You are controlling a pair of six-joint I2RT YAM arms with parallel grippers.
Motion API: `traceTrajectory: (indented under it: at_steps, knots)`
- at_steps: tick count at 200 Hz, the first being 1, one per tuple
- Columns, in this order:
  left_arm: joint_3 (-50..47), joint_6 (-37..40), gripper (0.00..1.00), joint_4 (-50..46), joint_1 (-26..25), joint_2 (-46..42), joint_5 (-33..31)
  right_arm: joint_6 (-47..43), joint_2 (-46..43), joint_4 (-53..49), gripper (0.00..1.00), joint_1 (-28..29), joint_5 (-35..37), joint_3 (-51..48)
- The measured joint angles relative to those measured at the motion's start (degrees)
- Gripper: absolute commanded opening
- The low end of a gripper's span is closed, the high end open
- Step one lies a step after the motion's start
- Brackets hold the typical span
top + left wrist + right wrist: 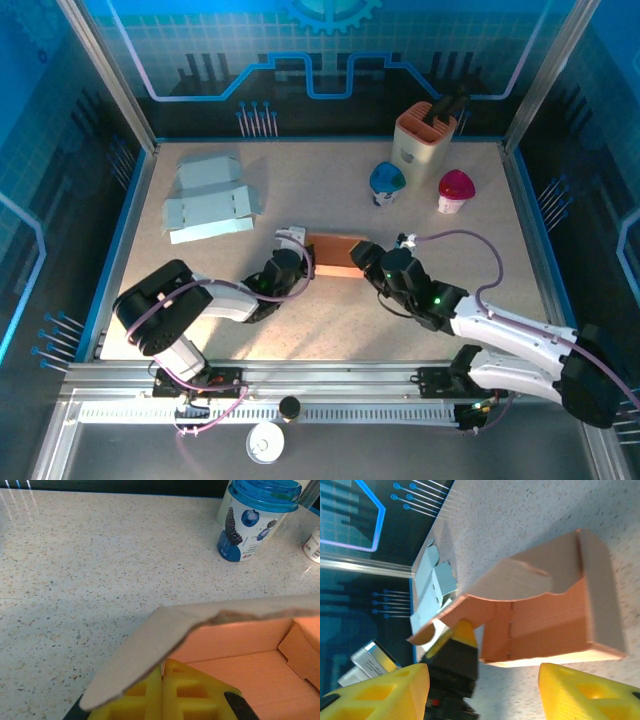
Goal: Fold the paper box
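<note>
The paper box (335, 255) is orange-brown cardboard, lying partly folded in the middle of the table. My left gripper (298, 262) is at its left end. In the left wrist view its yellow fingers (162, 669) are pressed together on a thin edge of the box (240, 640), under an overhanging flap. My right gripper (372, 262) is at the box's right end. In the right wrist view it (485, 695) stands open, its fingers well apart and just short of the box's open side (555, 615). The left gripper's fingertip (465, 632) shows under the far flap.
Flat light-blue cardboard blanks (208, 198) lie at the back left. A blue-lidded cup (386, 183), a pink-lidded cup (455, 190) and a beige holder (424, 135) stand at the back right. The blue-lidded cup (255, 520) is beyond the box.
</note>
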Motion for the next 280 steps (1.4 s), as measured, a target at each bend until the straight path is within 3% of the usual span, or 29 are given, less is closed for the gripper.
traceTrajectory:
  at_steps: [45,102,184,223,280]
  knots:
    - [0.09,-0.07,0.0,0.22,-2.62,0.57,-4.79,8.59,6.45,0.85,0.58,0.61,1.51,5.62]
    - [0.2,-0.7,0.0,1.97,-3.61,2.71,-7.28,13.31,12.74,3.91,0.45,-2.82,-0.52,6.32]
    - [0.2,-1.51,0.0,2.21,-4.63,2.8,-8.0,16.15,16.06,8.57,0.16,-4.72,-3.76,6.08]
    - [-0.42,-2.4,0.33,1.16,-5.18,2.32,-8.28,17.7,16.65,12.13,0.01,-5.33,-4.79,5.01]
    - [-4.96,-8.13,0.51,-5.22,-6.95,-6.99,-7.89,19.47,18.4,14.88,0.0,-5.42,-6.16,2.71]
